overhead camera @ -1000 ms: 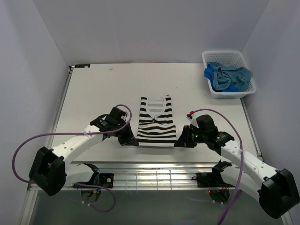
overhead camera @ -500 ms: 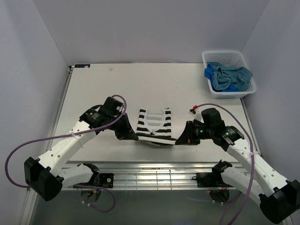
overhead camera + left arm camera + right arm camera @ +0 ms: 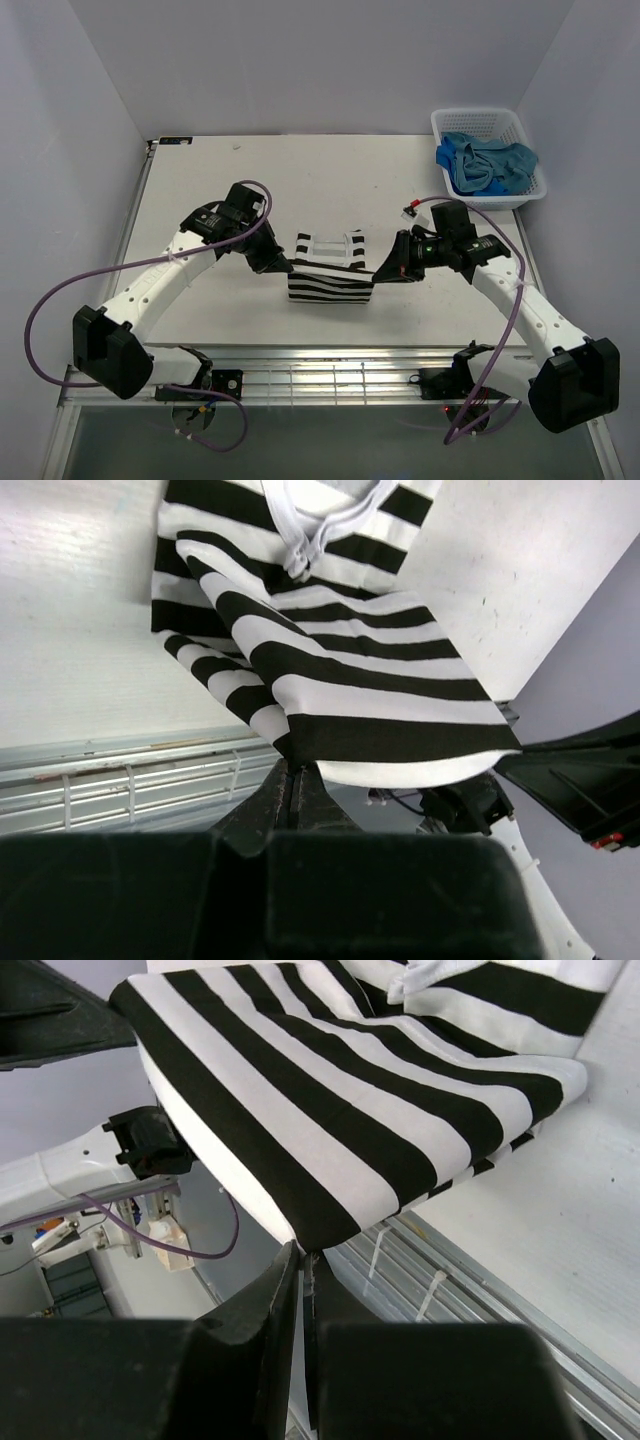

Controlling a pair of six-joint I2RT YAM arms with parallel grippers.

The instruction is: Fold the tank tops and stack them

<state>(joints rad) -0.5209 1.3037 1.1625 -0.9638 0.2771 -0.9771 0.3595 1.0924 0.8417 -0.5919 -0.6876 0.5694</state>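
Tank top (image 3: 330, 284) — striped (hem aloft)

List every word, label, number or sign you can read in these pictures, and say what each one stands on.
No text can be read in any view.
White and red tag: too small to read.
Dark strip at the far left corner of the table: too small to read.
Striped top: stripes only, no print shows.
Basket: no label shows.
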